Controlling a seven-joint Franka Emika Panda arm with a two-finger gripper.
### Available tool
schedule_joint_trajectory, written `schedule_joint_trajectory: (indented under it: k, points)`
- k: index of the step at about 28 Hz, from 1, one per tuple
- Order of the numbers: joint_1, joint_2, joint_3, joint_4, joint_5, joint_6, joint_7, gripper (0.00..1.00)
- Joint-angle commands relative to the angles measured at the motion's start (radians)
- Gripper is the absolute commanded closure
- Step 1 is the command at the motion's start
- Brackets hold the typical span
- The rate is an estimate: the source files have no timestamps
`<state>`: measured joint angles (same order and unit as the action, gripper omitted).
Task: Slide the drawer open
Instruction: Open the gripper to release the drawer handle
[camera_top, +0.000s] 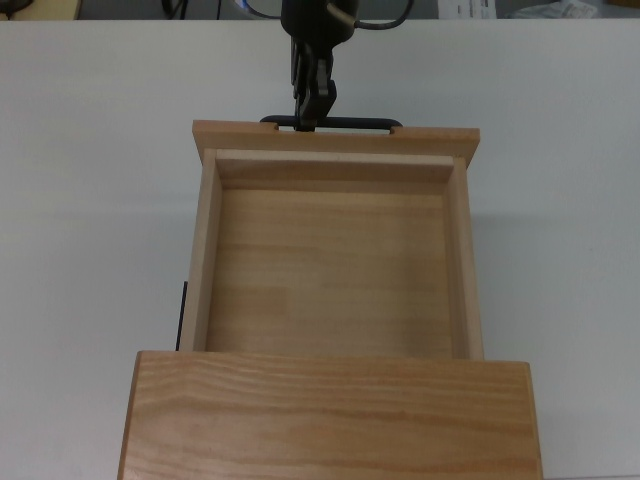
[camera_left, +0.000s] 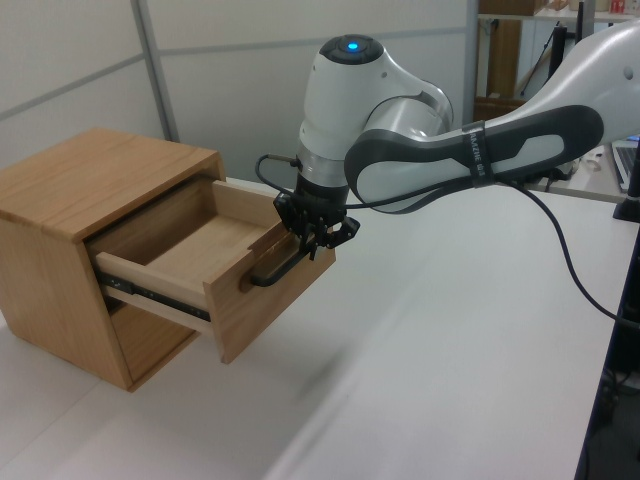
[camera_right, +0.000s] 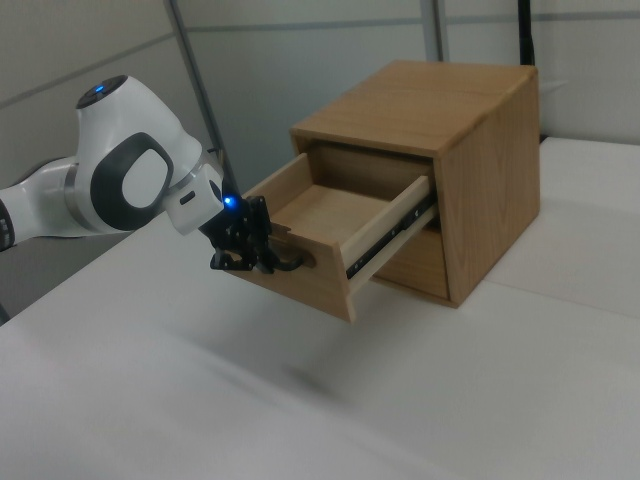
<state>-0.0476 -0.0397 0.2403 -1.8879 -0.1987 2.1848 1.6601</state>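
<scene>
My gripper (camera_top: 308, 122) is clamping the handle (camera_top: 350, 123) of the drawer (camera_top: 335, 270), which is standing far out of the cabinet (camera_left: 60, 200). All the views are showing its bare floor; the side views are showing the black rails (camera_right: 392, 232). The cabinet is sitting on a white table (camera_left: 420, 380) before grey wall panels (camera_left: 210, 60).

Top view: straight down, close over light pine-wood drawer (camera_top: 335, 260), wood-grain cabinet top (camera_top: 330, 415) at bottom edge. Left view, right view: oblique, farther back, opposite sides. All share drawer, black two-finger gripper (camera_left: 314, 240).
</scene>
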Motion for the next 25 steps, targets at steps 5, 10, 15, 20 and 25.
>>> schedule_joint_trajectory:
  k: [5, 10, 15, 20, 25]
  points:
    - [0.017, -0.060, -0.007, -0.059, 0.025, -0.030, -0.059, 0.94]
    - [0.018, -0.060, -0.007, -0.045, 0.047, -0.037, -0.060, 0.07]
    - [0.018, -0.058, -0.007, -0.010, 0.064, -0.037, -0.106, 0.00]
    - [0.017, -0.055, -0.007, 0.010, 0.065, -0.037, -0.141, 0.00]
    - [0.020, -0.063, -0.004, 0.010, 0.065, -0.052, -0.335, 0.00]
